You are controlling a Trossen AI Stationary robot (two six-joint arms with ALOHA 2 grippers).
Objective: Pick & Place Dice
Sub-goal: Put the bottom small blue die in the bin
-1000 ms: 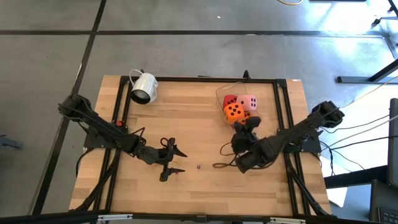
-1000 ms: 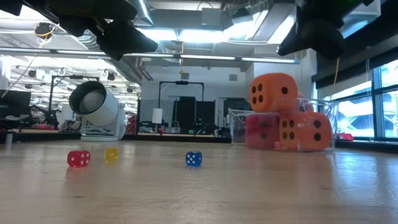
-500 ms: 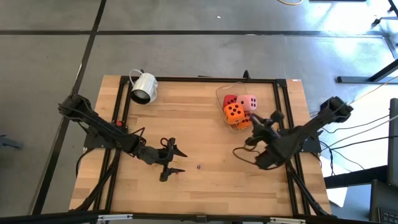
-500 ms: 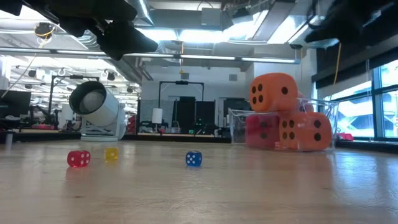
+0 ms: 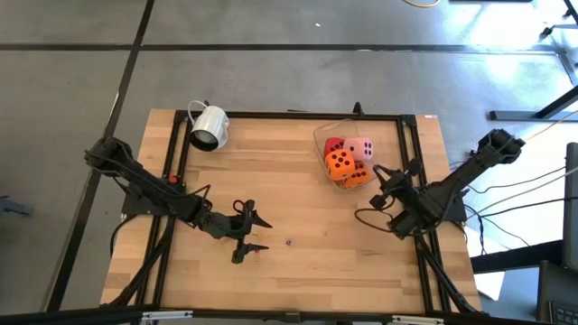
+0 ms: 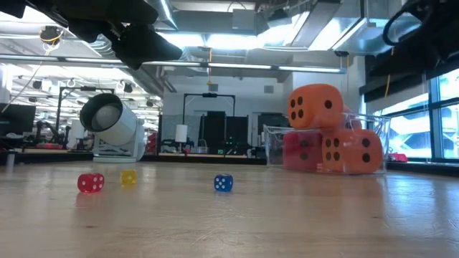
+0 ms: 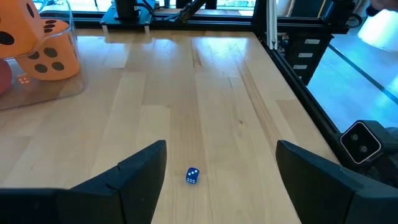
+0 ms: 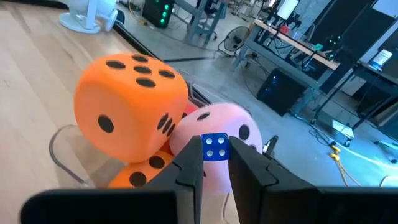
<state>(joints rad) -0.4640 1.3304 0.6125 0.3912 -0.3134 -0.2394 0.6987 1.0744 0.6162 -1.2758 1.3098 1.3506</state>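
Four soft dice sit piled in a clear container (image 5: 319, 137) at the table's far right: an orange die (image 5: 340, 162) on top, a pink die (image 5: 361, 149), a red die (image 5: 333, 144) and a lower orange die (image 5: 358, 177). My right gripper (image 5: 379, 174) hovers just to the right of the container, shut on a tiny blue pip-marked cube (image 8: 216, 147). The top orange die (image 8: 130, 106) and the pink die (image 8: 214, 127) fill its wrist view. My left gripper (image 5: 257, 235) waits open above the table's middle. My right gripper pinches the tiny blue cube's two opposite sides (image 8: 216, 149) between its fingertips (image 8: 193, 158), only at their free ends. The cube is lifted clear of the table, and its several-pip face shows toward the wrist camera, in front of the pink die.
A white lamp stands on its base at the far left corner. Tiny red (image 6: 90, 183), yellow (image 6: 128, 177) and blue (image 6: 223, 183) cubes lie on the wood mid-table, the blue one (image 7: 192, 176) just ahead of my left gripper. A black frame rail (image 5: 411, 162) runs along the right edge.
My right arm has drawn back toward the table's right edge, carrying its gripper from in front of the container to its right side and turning it to point at the dice. It still shows partly in the low view's top right. The dice pile and my left arm have kept still.
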